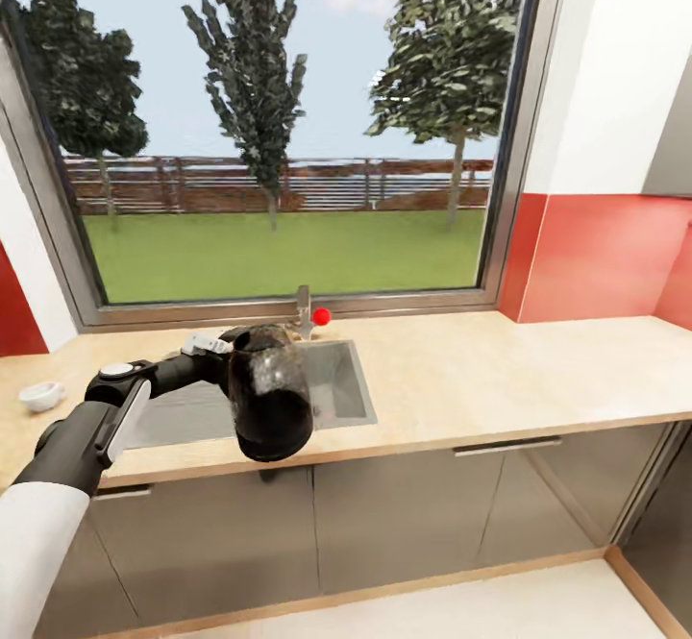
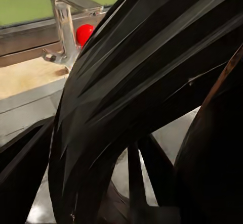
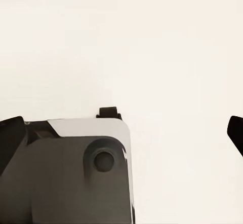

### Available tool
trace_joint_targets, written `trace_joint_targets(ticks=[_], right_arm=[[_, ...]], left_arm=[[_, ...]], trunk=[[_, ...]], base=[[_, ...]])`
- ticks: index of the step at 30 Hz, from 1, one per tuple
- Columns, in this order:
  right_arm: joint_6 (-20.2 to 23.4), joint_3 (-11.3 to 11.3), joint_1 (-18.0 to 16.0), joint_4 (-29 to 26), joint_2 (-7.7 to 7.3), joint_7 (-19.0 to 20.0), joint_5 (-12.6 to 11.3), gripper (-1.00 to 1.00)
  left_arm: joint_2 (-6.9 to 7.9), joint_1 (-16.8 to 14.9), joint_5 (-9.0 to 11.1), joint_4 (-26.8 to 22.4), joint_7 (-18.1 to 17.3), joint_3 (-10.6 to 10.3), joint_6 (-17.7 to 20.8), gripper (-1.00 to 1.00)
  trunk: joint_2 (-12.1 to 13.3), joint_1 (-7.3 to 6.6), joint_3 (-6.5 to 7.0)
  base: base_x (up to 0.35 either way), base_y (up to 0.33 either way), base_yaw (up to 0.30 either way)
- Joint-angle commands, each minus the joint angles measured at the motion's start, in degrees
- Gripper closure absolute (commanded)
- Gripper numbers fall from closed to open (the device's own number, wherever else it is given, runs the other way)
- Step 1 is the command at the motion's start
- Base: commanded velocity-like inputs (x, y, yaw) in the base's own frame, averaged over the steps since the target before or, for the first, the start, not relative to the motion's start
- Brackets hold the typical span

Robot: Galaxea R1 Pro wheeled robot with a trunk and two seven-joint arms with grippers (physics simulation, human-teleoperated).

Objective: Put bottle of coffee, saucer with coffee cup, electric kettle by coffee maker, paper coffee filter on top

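Note:
The electric kettle (image 1: 271, 399), rounded smoky glass with black parts, hangs in the air over the front edge of the countertop (image 1: 500, 370), in front of the sink. My left gripper (image 1: 219, 346) is shut on its handle, and that black handle (image 2: 126, 92) looms close in the left wrist view. A small white coffee cup (image 1: 40, 395) sits on the countertop at the far left. My right gripper (image 3: 123, 130) is open, with its dark fingertips (image 3: 10, 135) wide apart above pale floor.
A steel sink (image 1: 332, 384) is set into the countertop under the window, with a faucet (image 1: 304, 310) and a red knob (image 1: 321, 316) behind it. Grey cabinet fronts (image 1: 413, 514) run below. A red backsplash (image 1: 596, 255) rises at the right.

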Motion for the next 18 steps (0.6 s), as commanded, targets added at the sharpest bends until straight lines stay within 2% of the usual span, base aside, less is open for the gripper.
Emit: trace_joint_targets(ticks=[1, 13, 18], right_arm=[[-0.21, -0.49, -0.06, 0.09, -0.01, -0.20, 0.57, -1.00], [-0.21, -0.45, -0.06, 0.09, -0.01, -0.20, 0.58, -1.00], [-0.21, -0.42, -0.06, 0.09, -0.01, -0.20, 0.57, -1.00]], left_arm=[[0.05, -0.06, 0.75, -0.03, 0.20, -0.09, 0.51, 1.00], [-0.04, -0.06, 0.75, 0.49, 0.29, -0.11, 0.43, 1.00], [-0.02, -0.04, 0.75, 0.58, 0.93, -0.09, 0.42, 1.00]], trunk=[[-0.11, -0.01, -0.06], [-0.11, -0.01, 0.51], [-0.11, -0.01, 0.68]], base=[[-0.300, 0.182, 0.241], [-0.301, 0.187, 0.245], [-0.151, 0.115, 0.262]])
